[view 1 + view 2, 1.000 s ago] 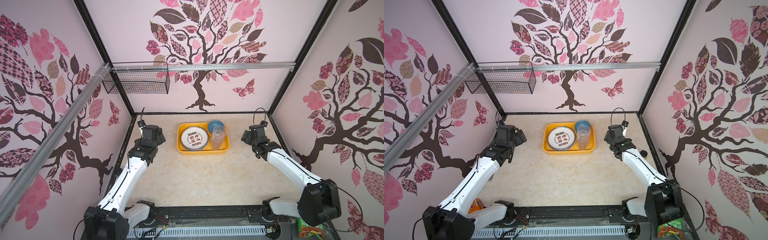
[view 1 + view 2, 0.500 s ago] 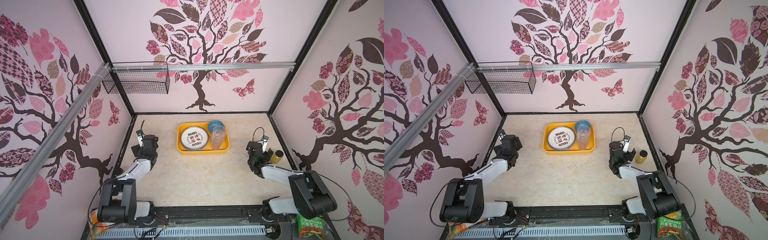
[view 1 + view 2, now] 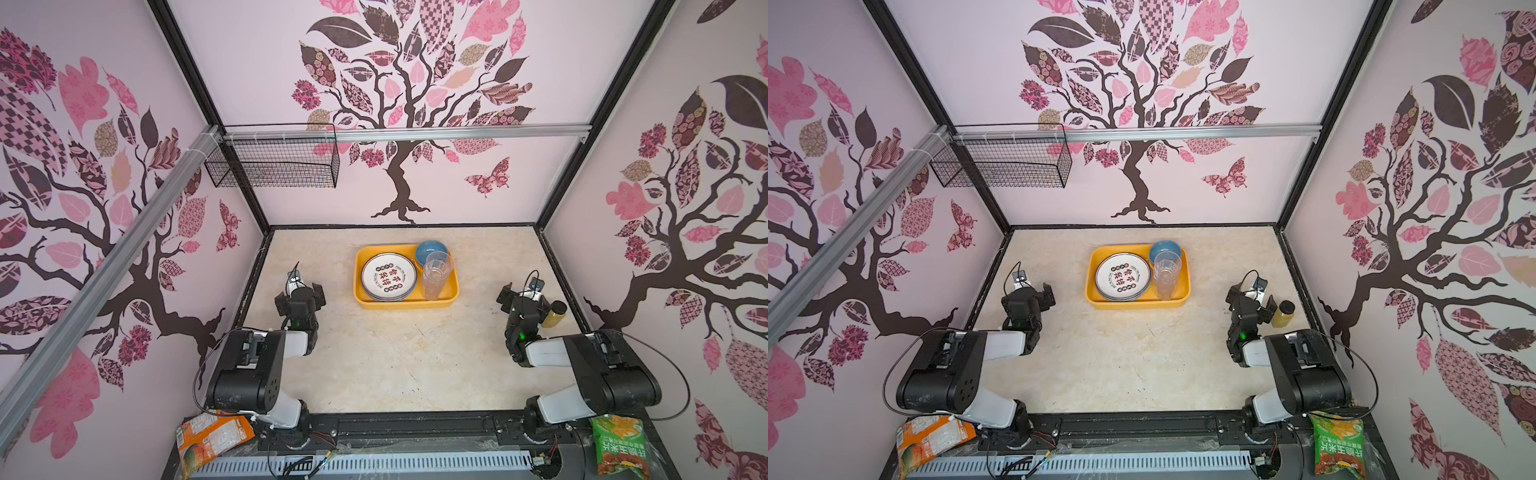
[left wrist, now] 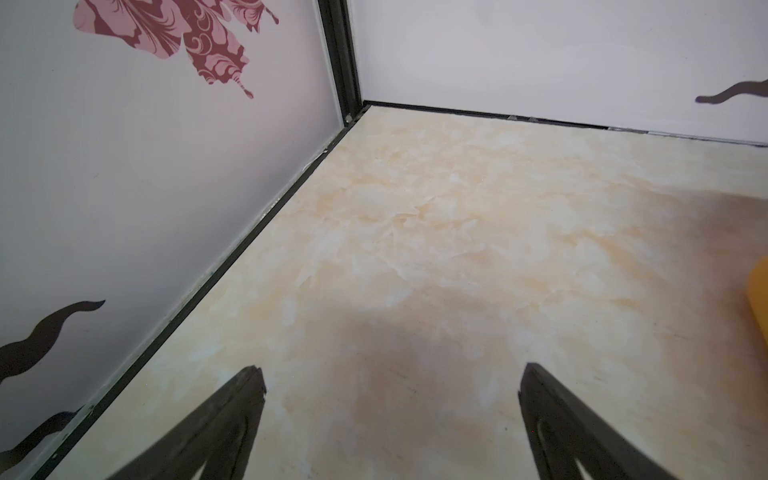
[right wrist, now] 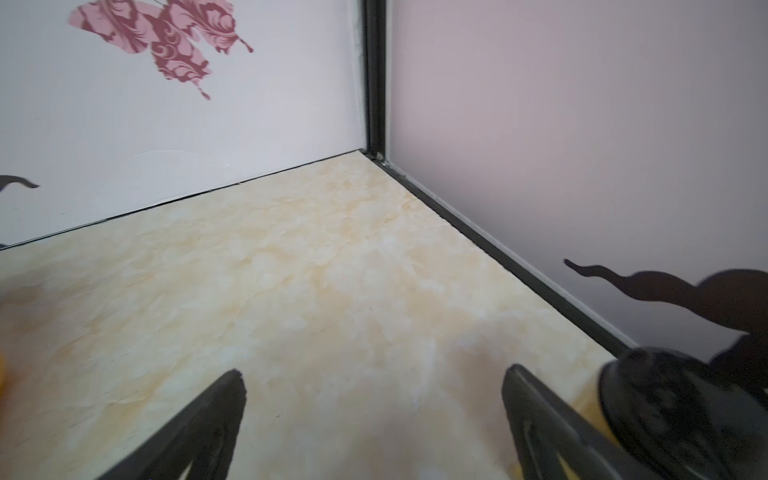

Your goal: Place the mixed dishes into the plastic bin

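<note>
In both top views the yellow plastic bin stands at the back middle of the table. It holds a stack of white plates, a blue bowl and stacked clear tumblers. My left gripper is open and empty, low over bare table left of the bin. My right gripper is open and empty to the bin's right. One bin corner shows in the left wrist view.
An amber bottle with a black cap stands just right of my right gripper, near the right wall. A black wire basket hangs at the back left. Snack bags lie by the arm bases.
Both arms have folded back from beside the bin toward the front, and the grippers have come down near the table. The amber bottle has stayed in place.
</note>
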Controlling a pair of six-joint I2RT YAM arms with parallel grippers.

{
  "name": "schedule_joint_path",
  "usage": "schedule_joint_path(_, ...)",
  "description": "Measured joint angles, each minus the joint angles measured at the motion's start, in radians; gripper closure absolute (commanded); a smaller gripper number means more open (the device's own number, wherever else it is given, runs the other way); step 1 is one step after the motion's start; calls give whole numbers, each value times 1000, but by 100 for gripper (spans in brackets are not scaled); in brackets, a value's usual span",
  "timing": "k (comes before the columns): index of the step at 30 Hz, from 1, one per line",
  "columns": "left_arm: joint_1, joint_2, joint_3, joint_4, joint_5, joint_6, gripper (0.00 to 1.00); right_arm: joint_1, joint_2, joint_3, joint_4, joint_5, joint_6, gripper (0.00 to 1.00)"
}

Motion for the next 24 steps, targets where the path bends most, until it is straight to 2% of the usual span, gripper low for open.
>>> schedule_joint_path(2,10,0,0,8,27,2,1,-19,45,-5,63,-95,-17,0)
schedule_joint_path(8,13,26,-39,112,45,6,1,-39,67,-17,78,-197,-28,1)
schedule_joint_path(24,21,27,-47,150,63,8,1,-39,67,-17,83,-232,-32,0)
